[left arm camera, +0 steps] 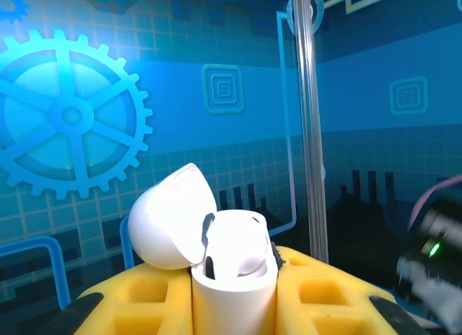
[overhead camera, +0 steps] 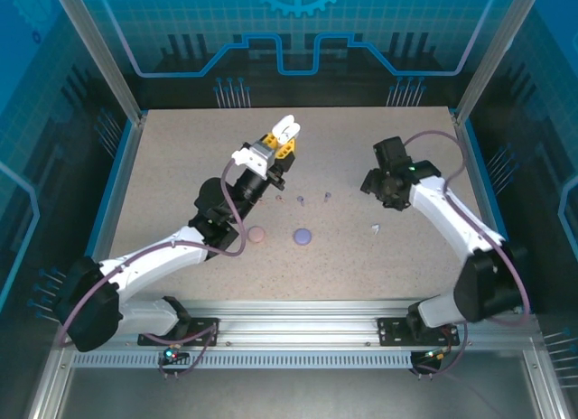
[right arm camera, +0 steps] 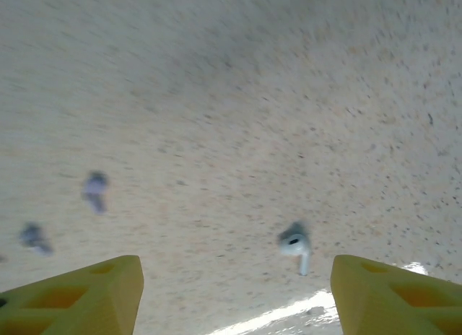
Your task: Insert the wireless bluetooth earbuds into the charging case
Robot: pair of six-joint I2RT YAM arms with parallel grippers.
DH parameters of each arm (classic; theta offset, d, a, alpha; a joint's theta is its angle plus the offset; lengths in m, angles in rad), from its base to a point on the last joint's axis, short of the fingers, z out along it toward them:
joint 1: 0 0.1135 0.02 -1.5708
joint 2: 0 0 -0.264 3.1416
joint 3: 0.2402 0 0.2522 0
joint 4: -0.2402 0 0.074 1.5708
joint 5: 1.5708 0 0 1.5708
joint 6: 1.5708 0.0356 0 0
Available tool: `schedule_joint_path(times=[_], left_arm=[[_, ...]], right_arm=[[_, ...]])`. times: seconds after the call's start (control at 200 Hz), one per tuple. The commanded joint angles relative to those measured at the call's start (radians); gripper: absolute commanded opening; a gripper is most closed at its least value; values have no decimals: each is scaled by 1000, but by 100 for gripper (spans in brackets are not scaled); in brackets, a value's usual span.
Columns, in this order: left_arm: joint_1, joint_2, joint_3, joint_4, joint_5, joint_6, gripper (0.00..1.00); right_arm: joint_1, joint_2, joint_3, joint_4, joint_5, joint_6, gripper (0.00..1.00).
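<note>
Left gripper (overhead camera: 282, 141) points toward the back wall (left arm camera: 361, 133) and is clamped hard on the white charging case (left arm camera: 232, 295), with a yellow finger (left arm camera: 130, 302) on each side of it. The case stands upright and its lid (left arm camera: 173, 218) is flipped open to the left. I see something white and rounded in the well (left arm camera: 245, 261). It looks like a bud, but I can't tell for sure. On the table (overhead camera: 172, 175), by the left forearm, lies the pink case (overhead camera: 257, 235), with the purple case (overhead camera: 302, 236) near it on the right, not touching. Just beyond those are a purple earbud (overhead camera: 300, 200) and a second purple earbud (overhead camera: 326, 196), side by side and apart. Further right, the white earbud (overhead camera: 376, 228) lies loose on the table near the right arm. Right gripper (right arm camera: 234, 299) hangs over the table with its fingers spread wide and nothing in them. In the right wrist view the white earbud sits ahead of the gap, nearer the right-hand finger and touching neither. That view is blurred.
</note>
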Motion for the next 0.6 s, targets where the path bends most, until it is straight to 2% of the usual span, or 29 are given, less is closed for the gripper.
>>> schedule_joint_path(times=[0.0, 0.125, 0.21, 0.595], left_arm=[[-5, -33, -4, 43, -12, 20, 0], [-6, -38, -10, 45, -13, 18, 0], [-4, -35, -11, 45, -10, 15, 0], [-4, -14, -1, 52, -7, 15, 0]], right_arm=[[-12, 84, 31, -76, 55, -16, 68], [-20, 170, 38, -58, 36, -126, 65], [-35, 209, 28, -47, -20, -186, 62], [-43, 288, -19, -3, -116, -263, 52]])
